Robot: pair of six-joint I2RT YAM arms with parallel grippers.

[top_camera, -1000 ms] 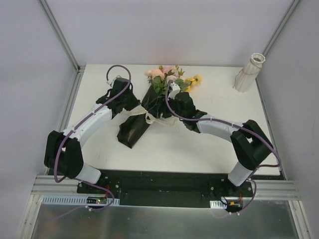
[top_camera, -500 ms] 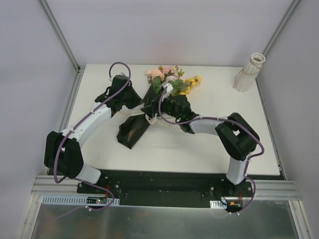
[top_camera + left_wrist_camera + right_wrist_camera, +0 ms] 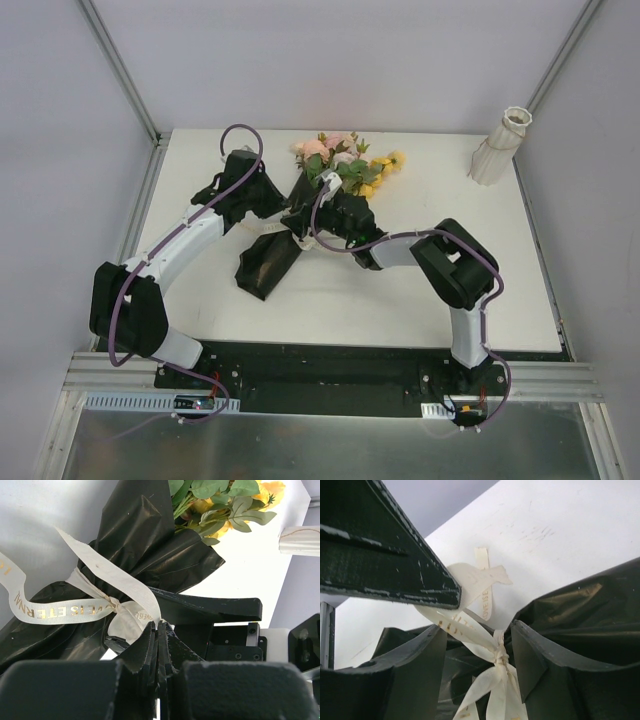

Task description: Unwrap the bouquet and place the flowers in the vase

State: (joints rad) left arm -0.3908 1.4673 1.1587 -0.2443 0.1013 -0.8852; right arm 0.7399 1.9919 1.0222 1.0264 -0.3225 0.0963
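Observation:
The bouquet point(image 3: 282, 235) lies on the white table point(image 3: 420, 290), its black wrap point(image 3: 140, 545) tied with a cream ribbon point(image 3: 60, 612). Pink, peach and yellow flowers point(image 3: 345, 165) spill from the far end. My left gripper point(image 3: 270, 207) sits at the bouquet's left side, its fingertips point(image 3: 159, 630) shut on a tail of the ribbon. My right gripper point(image 3: 302, 222) is over the bouquet's middle, open, with the ribbon's knot point(image 3: 501, 652) between its fingers point(image 3: 530, 655). The white ribbed vase point(image 3: 502, 145) stands upright at the far right corner.
Grey walls with metal frame posts point(image 3: 125, 75) close in the table on the left, back and right. The two arms' bases sit on the black plate point(image 3: 330, 375) at the near edge. Both grippers crowd the same spot over the bouquet.
My right arm has swung left, bringing its gripper a little closer to the ribbon knot, and its jaws have narrowed a little. The left gripper shifted slightly right and up, still shut.

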